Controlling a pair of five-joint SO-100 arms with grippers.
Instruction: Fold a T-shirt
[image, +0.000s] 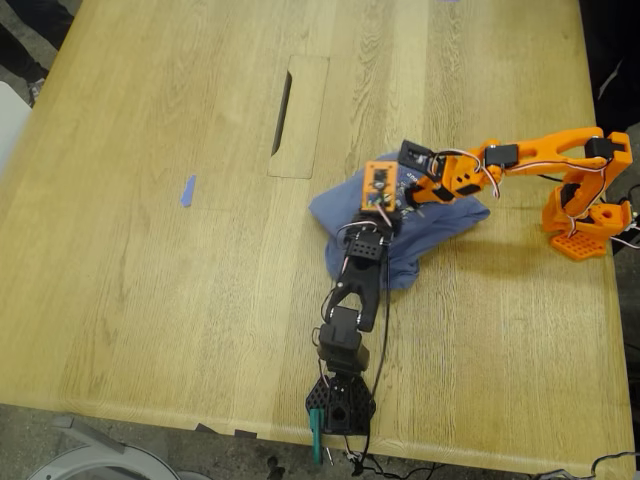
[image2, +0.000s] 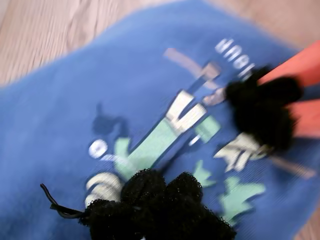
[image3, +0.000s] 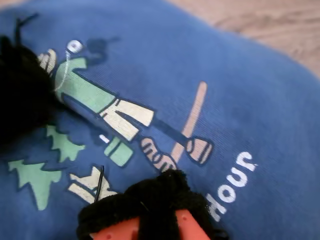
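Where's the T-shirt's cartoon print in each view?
Exterior view: not visible; the T-shirt is bunched under both arms, right of the table's centre.
First wrist view: the cartoon print fills mid-frame.
Second wrist view: the print sits mid-frame.
Shared landmark: the white "Hour" lettering, also partly readable in the first wrist view.

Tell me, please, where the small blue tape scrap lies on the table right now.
In the exterior view the blue tape scrap lies alone on the bare wooden table, left of the rectangular slot cover and well left of the bunched T-shirt.
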